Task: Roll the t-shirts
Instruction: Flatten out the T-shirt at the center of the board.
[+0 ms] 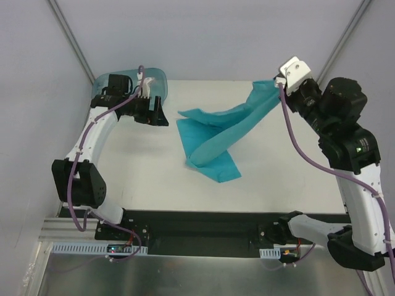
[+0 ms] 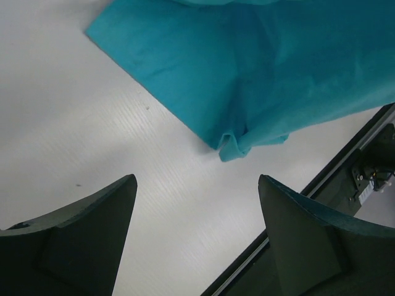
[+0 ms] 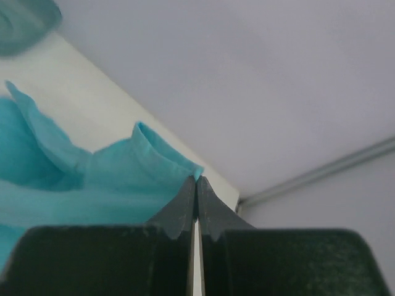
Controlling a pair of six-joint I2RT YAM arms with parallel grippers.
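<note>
My right gripper [image 3: 197, 180] is clenched on an edge of the t-shirt [image 1: 213, 145], held up over the table's [image 1: 265, 179] far right corner. The rest drapes onto the table's middle. My left gripper [image 2: 197, 180] hangs spread wide, empty, above the table's left side.

Teal t-shirt [image 1: 213, 151], white table [image 1: 148, 179], black fingers [image 2: 74, 246]

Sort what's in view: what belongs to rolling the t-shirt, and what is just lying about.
Belongs to the job: thin turquoise-teal fabric t-shirt; right hand, shut on its edge; left hand, open, empty.
Lying about: translucent blue-green rigid plastic bin, far left corner.
</note>
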